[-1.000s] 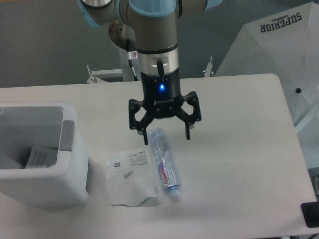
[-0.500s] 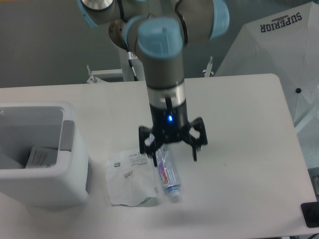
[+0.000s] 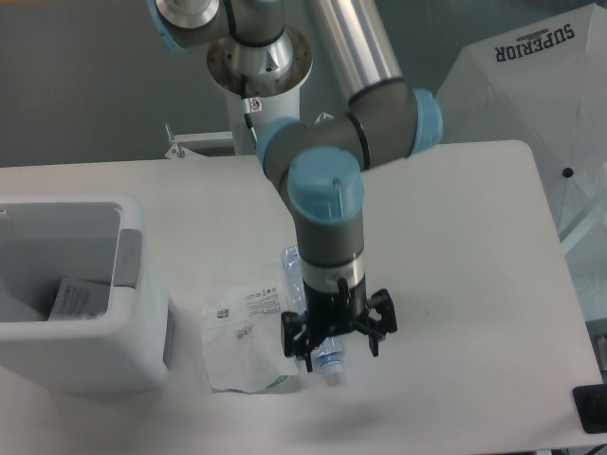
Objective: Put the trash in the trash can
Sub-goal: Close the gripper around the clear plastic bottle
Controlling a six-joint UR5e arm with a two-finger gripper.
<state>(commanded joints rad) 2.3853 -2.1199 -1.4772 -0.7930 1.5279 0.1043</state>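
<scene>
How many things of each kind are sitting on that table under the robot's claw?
Plastic bottles: 1, the bottle under the claw
Plastic bags: 1, the flat bag
Bins: 1, the grey-white bin, with what looks like a paper inside
Total: 3 on the table

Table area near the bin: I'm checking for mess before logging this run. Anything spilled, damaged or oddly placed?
No spill or damage shows. A small clear plastic bottle lies on its side under the open gripper, beside a flat clear plastic bag, both outside the pale grey-white bin.
</scene>
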